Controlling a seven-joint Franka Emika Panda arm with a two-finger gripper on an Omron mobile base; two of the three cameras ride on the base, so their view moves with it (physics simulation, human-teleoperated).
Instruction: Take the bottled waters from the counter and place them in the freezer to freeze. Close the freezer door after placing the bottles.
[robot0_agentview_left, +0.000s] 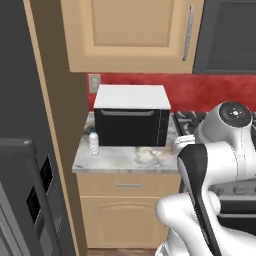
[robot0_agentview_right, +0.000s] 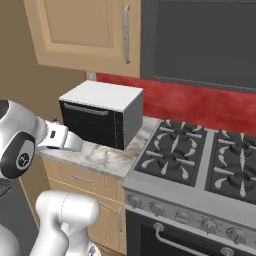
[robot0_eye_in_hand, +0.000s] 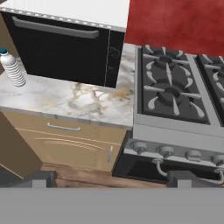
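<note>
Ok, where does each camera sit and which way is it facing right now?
Left base view: behind the arm to its left, looking forward and down at the counter, oven and bottle.
Right base view: behind to its right, looking at oven, counter and stove; arm lower left.
Hand view: looks down along the open gripper at counter and stove.
All three share oven and counter.

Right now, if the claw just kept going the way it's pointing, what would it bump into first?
Probably the front edge of the marble counter beside the stovetop, below the black oven. The open claw looks aimed there, though depth is hard to judge.
</note>
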